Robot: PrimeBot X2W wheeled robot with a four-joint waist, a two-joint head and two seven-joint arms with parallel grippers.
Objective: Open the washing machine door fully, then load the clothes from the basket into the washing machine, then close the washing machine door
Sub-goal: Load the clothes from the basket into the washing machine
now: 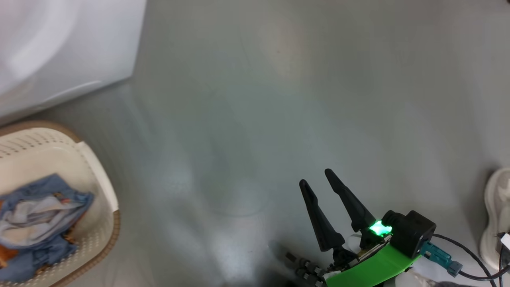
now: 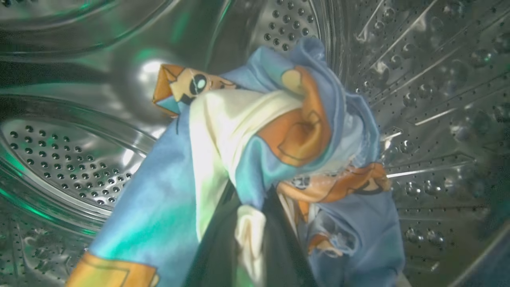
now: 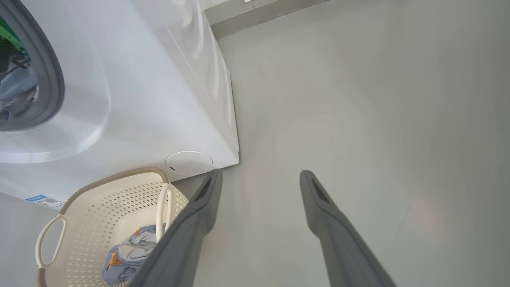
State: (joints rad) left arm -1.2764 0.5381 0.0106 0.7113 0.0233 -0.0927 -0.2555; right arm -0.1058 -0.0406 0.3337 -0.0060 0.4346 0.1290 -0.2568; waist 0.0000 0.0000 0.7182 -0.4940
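Note:
Inside the shiny perforated steel drum (image 2: 418, 79) of the washing machine (image 1: 59, 48), my left gripper (image 2: 251, 211) is shut on a piece of the clothes (image 2: 279, 131): light-blue fabric with orange bears and cream parts, bunched over the dark fingers (image 2: 283, 247). More clothes (image 1: 40, 219) lie in the cream basket (image 1: 101, 187) on the floor at the machine's foot. My right gripper (image 1: 314, 177) hangs open and holds nothing over bare floor, well right of the basket. The right wrist view shows its fingers (image 3: 326, 215) spread, the basket (image 3: 99, 207) and the grey gasket (image 3: 55, 79). The washing machine door is out of view.
A grey floor (image 1: 279, 99) spreads to the right of the white machine (image 3: 151, 79). A pale shoe (image 1: 496, 215) stands at the far right edge, beside a black cable (image 1: 470, 255). A round cover (image 3: 188, 162) sits low on the machine's front corner.

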